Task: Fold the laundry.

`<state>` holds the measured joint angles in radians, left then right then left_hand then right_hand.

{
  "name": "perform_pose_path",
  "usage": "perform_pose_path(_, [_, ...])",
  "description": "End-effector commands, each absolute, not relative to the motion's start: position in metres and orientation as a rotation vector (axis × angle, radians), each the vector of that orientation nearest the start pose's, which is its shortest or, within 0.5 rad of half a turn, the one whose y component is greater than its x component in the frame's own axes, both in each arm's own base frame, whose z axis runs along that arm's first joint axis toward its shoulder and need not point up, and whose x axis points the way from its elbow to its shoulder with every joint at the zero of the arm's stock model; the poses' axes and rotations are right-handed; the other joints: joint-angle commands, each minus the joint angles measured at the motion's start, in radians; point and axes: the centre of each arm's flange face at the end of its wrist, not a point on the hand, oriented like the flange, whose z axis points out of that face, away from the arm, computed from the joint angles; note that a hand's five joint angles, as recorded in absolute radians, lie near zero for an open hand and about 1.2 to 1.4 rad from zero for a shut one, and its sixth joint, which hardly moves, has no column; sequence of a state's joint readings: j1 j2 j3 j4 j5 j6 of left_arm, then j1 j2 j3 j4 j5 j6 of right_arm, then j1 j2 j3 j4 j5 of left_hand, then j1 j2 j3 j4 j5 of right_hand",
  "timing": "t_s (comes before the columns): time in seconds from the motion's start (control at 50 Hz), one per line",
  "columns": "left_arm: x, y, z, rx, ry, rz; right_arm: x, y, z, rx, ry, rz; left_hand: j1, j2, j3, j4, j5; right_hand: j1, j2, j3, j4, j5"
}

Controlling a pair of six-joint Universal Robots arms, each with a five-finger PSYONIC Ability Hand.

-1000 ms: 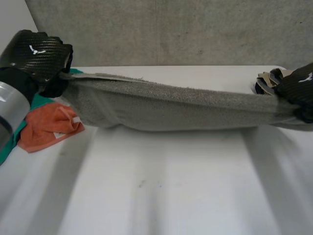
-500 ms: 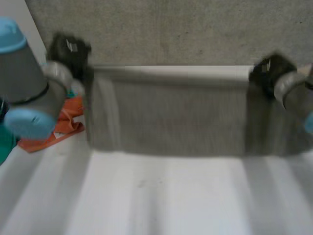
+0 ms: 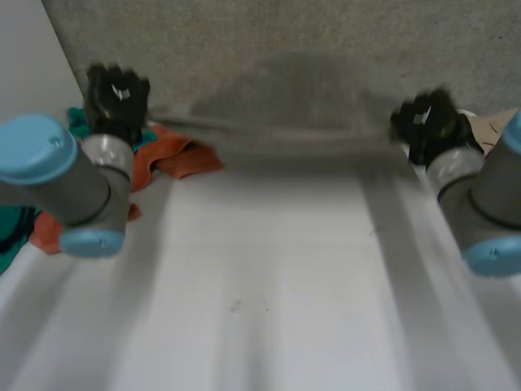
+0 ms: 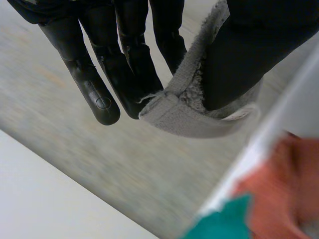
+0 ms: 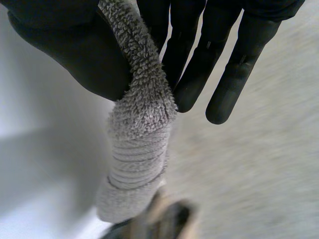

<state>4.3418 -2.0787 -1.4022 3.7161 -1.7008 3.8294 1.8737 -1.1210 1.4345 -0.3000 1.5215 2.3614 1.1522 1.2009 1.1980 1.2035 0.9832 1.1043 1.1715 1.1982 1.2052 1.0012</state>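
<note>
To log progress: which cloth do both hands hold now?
The grey towel, stretched between the left hand and the right hand; the orange cloth and the teal cloth lie on the table.

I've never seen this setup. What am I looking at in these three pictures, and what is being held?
A two-armed robot is folding laundry at a white table. The wide picture looks down from a camera between the arms. The two close-ups come from a camera on each wrist. The left robot hand and the right robot hand each pinch one end of a grey terry towel between thumb and fingers, holding it stretched between them. An orange cloth and a teal cloth lie by the left arm.
</note>
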Motion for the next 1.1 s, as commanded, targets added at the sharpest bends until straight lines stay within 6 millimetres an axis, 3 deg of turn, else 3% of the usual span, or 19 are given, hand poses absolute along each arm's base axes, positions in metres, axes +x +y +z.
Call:
perform_pose_path(0.02, [-0.259,-0.326,0.182,0.885,1.755,-2.038,0.239,-0.314,0.158,-1.441,2.321,-2.001,0.244,0.195,0.198,0.193,0.239,0.292,0.225,0.198,0.191,0.221])
perform_pose_path(0.1, [-0.253,-0.31,0.186,0.899,1.766,-2.023,0.233,-0.298,0.149,-1.482,2.411,-1.81,0.244,0.195,0.198,0.193,0.239,0.292,0.225,0.198,0.191,0.221])
perform_pose_path(0.14, [-0.251,-0.304,0.19,0.899,1.766,-2.023,0.23,-0.292,0.155,-1.488,2.435,-1.756,0.244,0.195,0.198,0.193,0.239,0.068,0.001,-0.025,-0.032,-0.003])
perform_pose_path(0.16, [-0.25,-0.301,0.19,0.901,1.768,-2.02,0.227,-0.285,0.168,-1.483,2.447,-1.729,0.244,0.195,0.198,0.193,0.239,-0.267,-0.334,-0.361,-0.368,-0.339])
perform_pose_path(0.24, [-0.244,-0.287,0.203,0.9,1.75,-2.043,0.226,-0.277,0.2,-1.422,2.43,-1.737,0.244,0.195,0.198,0.193,0.239,-0.807,-0.874,-0.901,-0.908,-0.878])
perform_pose_path(0.34, [-0.241,-0.283,0.211,0.908,1.736,-2.066,0.221,-0.294,0.229,-1.322,2.395,-1.779,0.244,0.195,0.198,0.193,0.239,-0.849,-0.916,-0.943,-0.95,-0.92])
perform_pose_path(0.42, [-0.24,-0.283,0.216,0.899,1.729,-2.073,0.216,-0.307,0.243,-1.277,2.392,-1.705,0.244,0.195,0.198,0.193,0.239,-0.834,-0.902,-0.928,-0.935,-0.906])
perform_pose_path(0.54, [-0.24,-0.283,0.217,0.9,1.728,-2.078,0.218,-0.322,0.224,-1.297,2.456,-1.488,0.244,0.195,0.198,0.193,0.239,-0.729,-0.796,-0.823,-0.83,-0.8])
perform_pose_path(0.64, [-0.241,-0.282,0.217,0.903,1.73,-2.079,0.221,-0.334,0.204,-1.328,2.461,-1.429,0.244,0.195,0.198,0.193,0.239,-0.538,-0.605,-0.632,-0.639,-0.609])
perform_pose_path(0.82, [-0.243,-0.282,0.219,0.905,1.724,-2.087,0.226,-0.347,0.165,-1.383,2.457,-1.341,0.244,0.195,0.198,0.193,0.239,-0.535,-0.602,-0.629,-0.636,-0.606])
perform_pose_path(0.96, [-0.243,-0.282,0.219,0.905,1.724,-2.088,0.228,-0.349,0.148,-1.421,2.465,-1.325,0.244,0.195,0.198,0.193,0.239,-0.529,-0.596,-0.623,-0.63,-0.601])
perform_pose_path(1.02, [-0.242,-0.283,0.219,0.903,1.724,-2.087,0.227,-0.353,0.146,-1.418,2.474,-1.379,0.244,0.195,0.198,0.193,0.239,-0.193,-0.26,-0.287,-0.294,-0.264])
perform_pose_path(1.06, [-0.242,-0.283,0.219,0.899,1.723,-2.086,0.225,-0.356,0.149,-1.413,2.482,-1.454,0.244,0.195,0.198,0.193,0.239,0.289,0.222,0.195,0.188,0.218])
perform_pose_path(1.1, [-0.242,-0.283,0.219,0.901,1.724,-2.084,0.222,-0.36,0.154,-1.392,2.495,-1.514,0.244,0.195,0.198,0.193,0.239,0.292,0.225,0.198,0.191,0.221])
